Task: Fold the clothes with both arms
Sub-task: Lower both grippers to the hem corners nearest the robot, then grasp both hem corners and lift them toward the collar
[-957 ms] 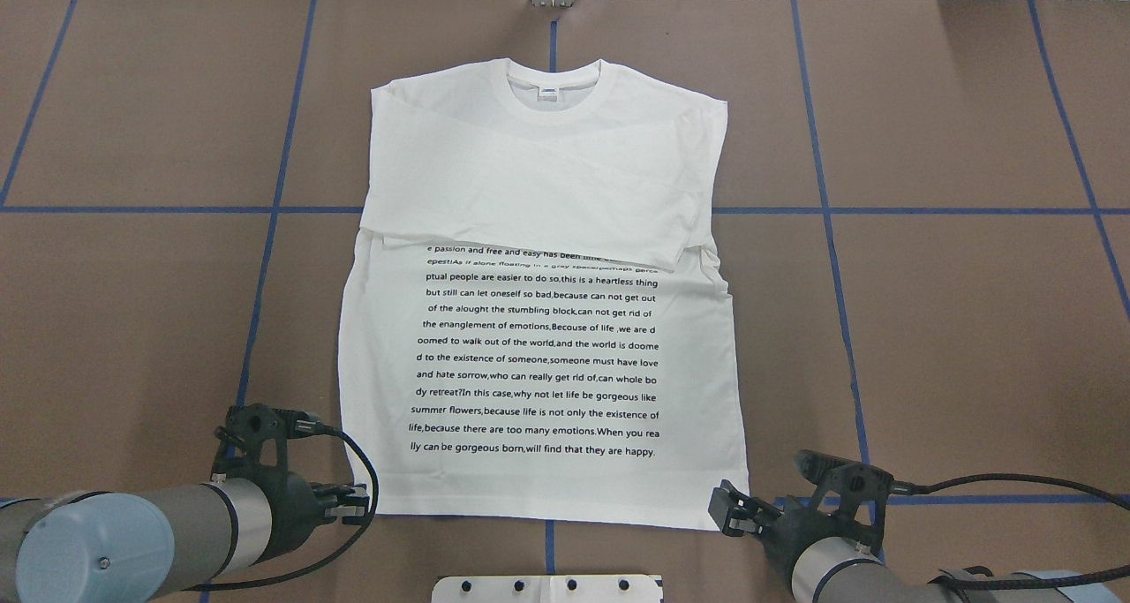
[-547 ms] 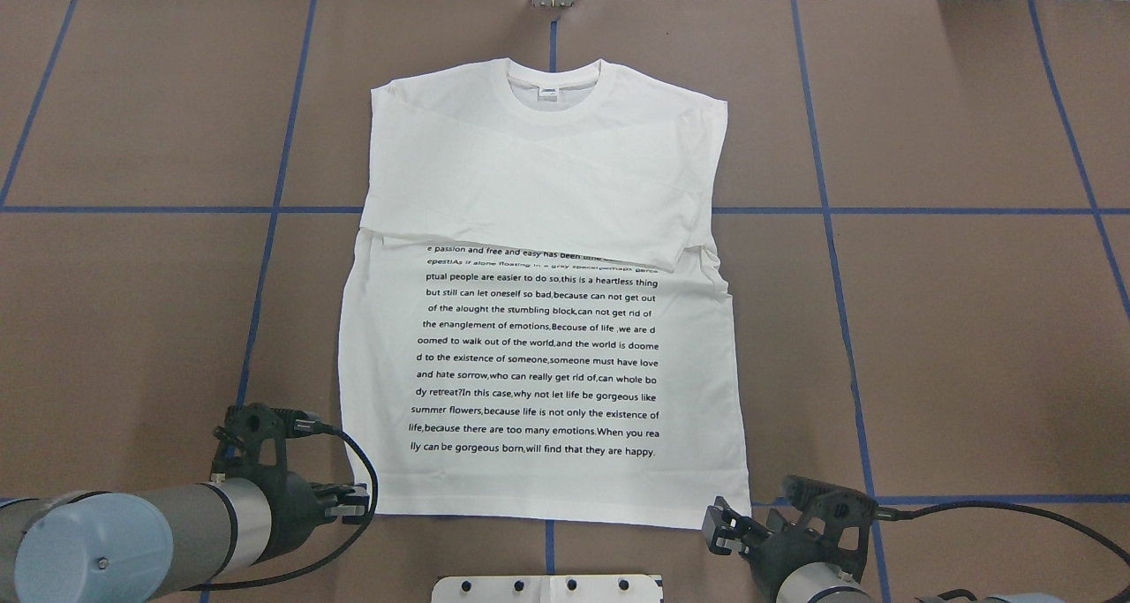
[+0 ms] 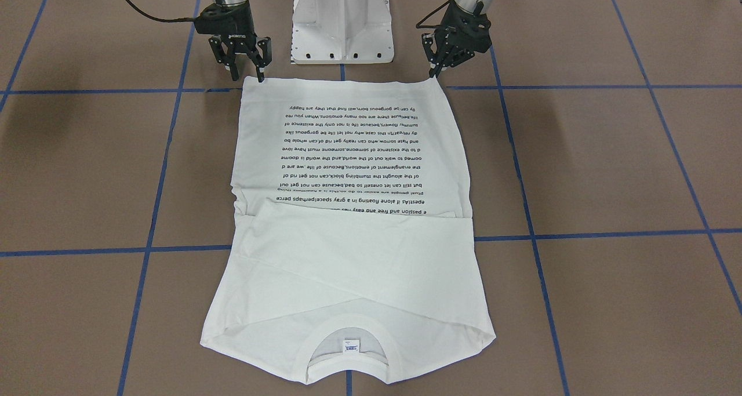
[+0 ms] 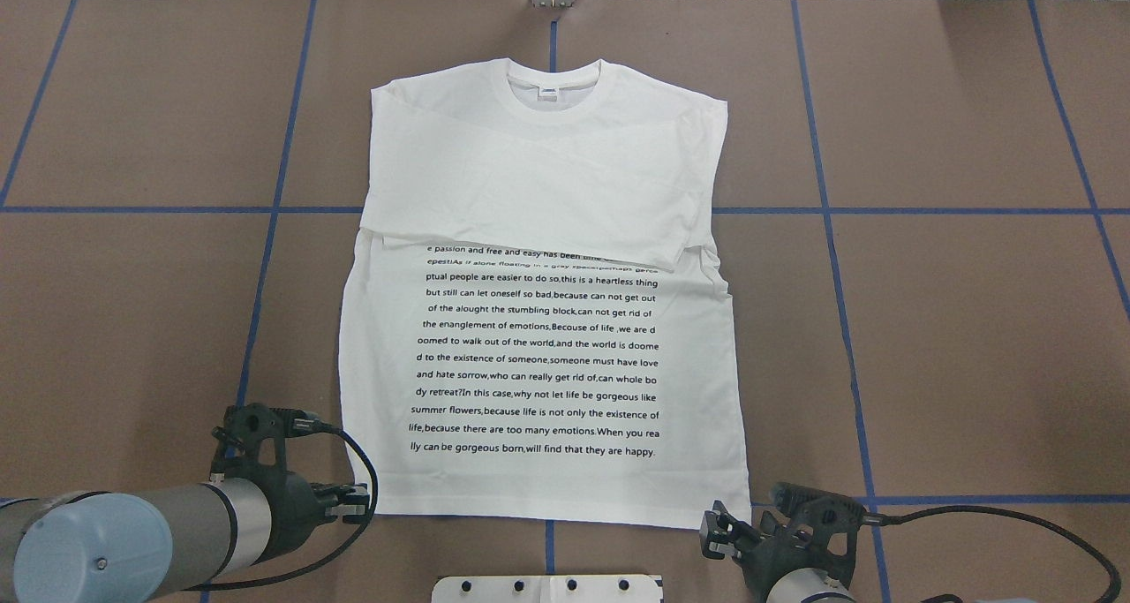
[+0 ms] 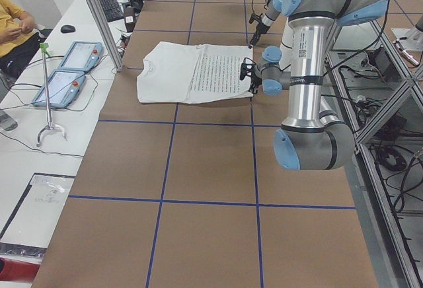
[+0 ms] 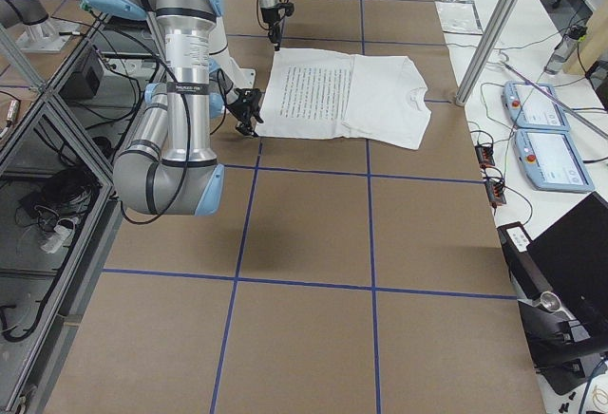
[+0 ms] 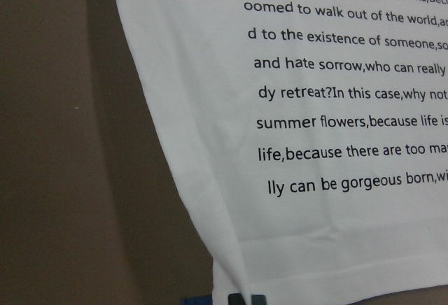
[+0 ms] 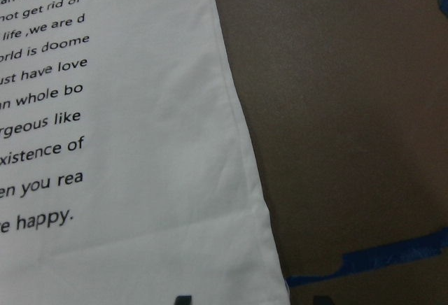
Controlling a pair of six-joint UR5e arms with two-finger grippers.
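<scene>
- The shirt (image 4: 538, 356) is white and long-sleeved. It lies flat on the brown table (image 4: 953, 338), printed side up, about midway across it.
- The collar (image 4: 553, 86) is at the edge far from the robot, with the small neck label (image 4: 548, 93) showing inside it.
- The hem (image 4: 543, 515) is nearest the robot, just in front of the white pedestal (image 3: 342, 19).
- The sleeves (image 4: 530, 197) are both folded inward across the chest. They cross one another and cover the top lines of the black text (image 4: 538, 365).
- The left gripper (image 4: 360, 502) is at the hem corner on the robot's left, low to the table. The wrist view shows its two fingertips (image 7: 239, 299) drawn almost together, with the cloth puckered and running up to them. The corner appears pinched.
- The right gripper (image 3: 248, 71) is at the opposite hem corner, pointing down. Its jaws stand wide apart. In the wrist view the hem corner lies between the tips, and the gripper holds nothing.
- Blue tape lines (image 4: 830, 210) mark the table in a grid, and one runs under the shirt at chest height.
</scene>
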